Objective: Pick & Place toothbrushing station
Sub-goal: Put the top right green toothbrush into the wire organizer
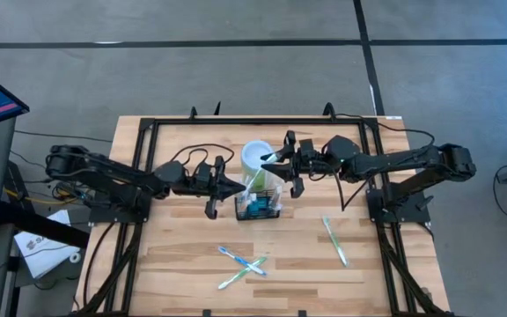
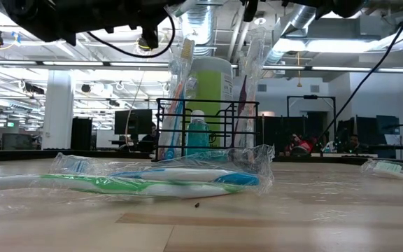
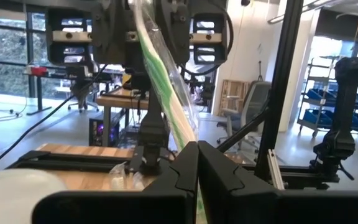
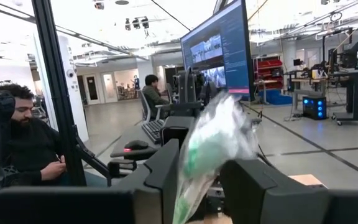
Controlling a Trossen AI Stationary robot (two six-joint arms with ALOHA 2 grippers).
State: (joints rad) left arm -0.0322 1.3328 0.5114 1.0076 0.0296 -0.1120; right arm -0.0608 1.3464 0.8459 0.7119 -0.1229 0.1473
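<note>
A: How many brushes lie loose on the table point(image 1: 183, 264)?
B: Three wrapped toothbrushes: two crossed point(image 1: 241, 264), one point(image 1: 334, 240) at four o'clock of the caddy point(image 1: 259, 206), mid-table.
A: The arms?
B: Both reach level; left gripper point(image 1: 233, 189) jaws shut on a wrapped toothbrush, right gripper point(image 4: 197, 177) jaws around its other end point(image 4: 210, 146).

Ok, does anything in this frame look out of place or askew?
Mostly the loose items: two plastic-wrapped toothbrushes lie crossed on the wooden table, and a third wrapped toothbrush lies apart to the right. The black wire-mesh caddy stands upright, and the right gripper has a wrapped green toothbrush between its fingers.
</note>
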